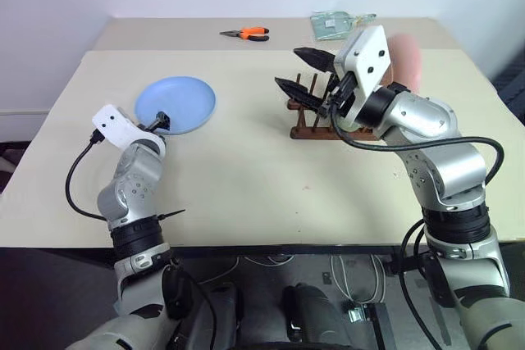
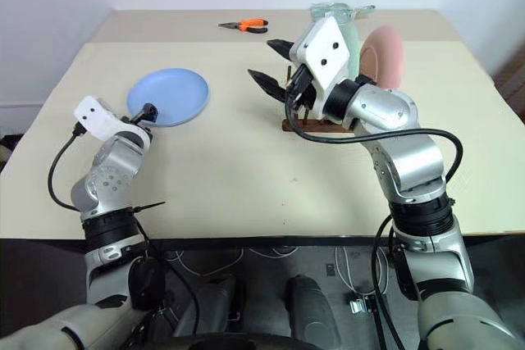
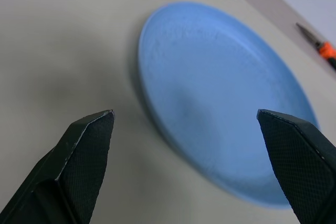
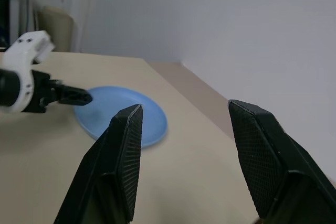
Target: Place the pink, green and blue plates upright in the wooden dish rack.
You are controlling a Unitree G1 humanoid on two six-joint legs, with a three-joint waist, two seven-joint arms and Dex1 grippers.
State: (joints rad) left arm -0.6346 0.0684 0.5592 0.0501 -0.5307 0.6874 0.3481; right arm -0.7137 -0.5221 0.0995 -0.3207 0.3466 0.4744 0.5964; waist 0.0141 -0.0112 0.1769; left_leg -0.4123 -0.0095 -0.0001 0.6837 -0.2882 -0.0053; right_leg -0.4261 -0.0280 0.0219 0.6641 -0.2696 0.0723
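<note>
Lying flat on the pale surface, the blue plate sits toward the robot's left, well in from the near edge and from the left edge. The left gripper hovers at the plate's near rim with its two black fingers spread wide apart and nothing between them; in the left wrist view one finger stands off the plate over bare surface and the other over the plate's rim. In the head views the black fingertips sit right at the plate's near edge, though whether they touch it cannot be told.

The wooden dish rack stands to the right of centre, partly hidden behind the right arm. The pink plate stands upright at the rack, and the pale green plate stands upright just beside it, on the side nearer the blue plate. The right gripper is held up off the surface in front of the rack, its fingers apart and empty, pointing toward the robot's left.

Between the blue plate and the rack the surface is bare, as is the wide strip along the near edge. Orange-handled pliers and a clear plastic bag lie near the far edge, well apart from the plates.
</note>
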